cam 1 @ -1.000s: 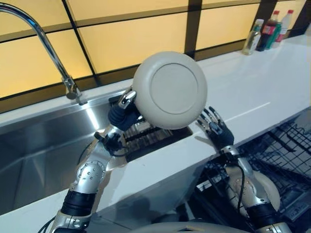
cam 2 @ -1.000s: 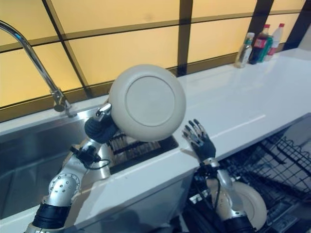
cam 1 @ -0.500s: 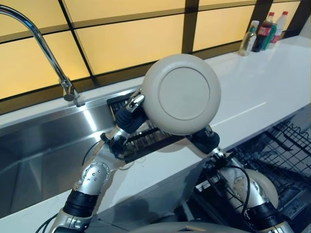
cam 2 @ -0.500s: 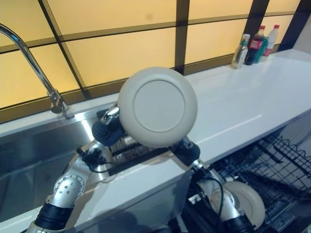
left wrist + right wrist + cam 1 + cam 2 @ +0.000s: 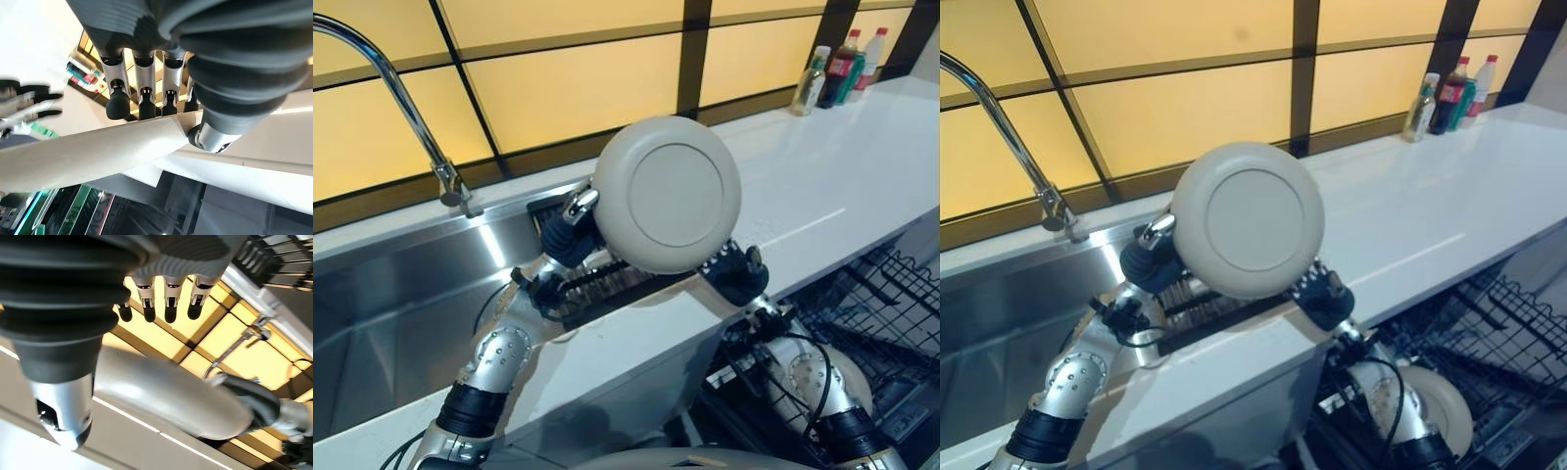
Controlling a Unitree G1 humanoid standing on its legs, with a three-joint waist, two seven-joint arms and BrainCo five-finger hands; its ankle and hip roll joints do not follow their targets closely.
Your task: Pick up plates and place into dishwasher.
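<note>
Left eye view: the left hand [image 5: 570,223] held a pale round plate [image 5: 667,195] up on edge above the front rim of the sink [image 5: 401,294], its underside facing the camera. The right hand [image 5: 736,272] was raised at the plate's lower right edge, over the front edge of the white bench [image 5: 822,186]. Below the bench the dishwasher rack [image 5: 891,304] stood pulled out with another plate [image 5: 847,377] already in it.

Right eye view: the same layout, with the tap [image 5: 1009,127] at the back of the sink and some bottles [image 5: 1449,93] at the bench's far right corner.

Left wrist view: fingers on one face of the plate's rim and thumb on the other, clamped on it.

Right wrist view: the right hand's fingers [image 5: 168,303] were straight and spread apart, with the plate between them and the thumb, not yet gripped.

This looked like a handover step. The next move probably calls for the right hand to clamp the rim before the left lets go, then lower the plate into the rack.
</note>
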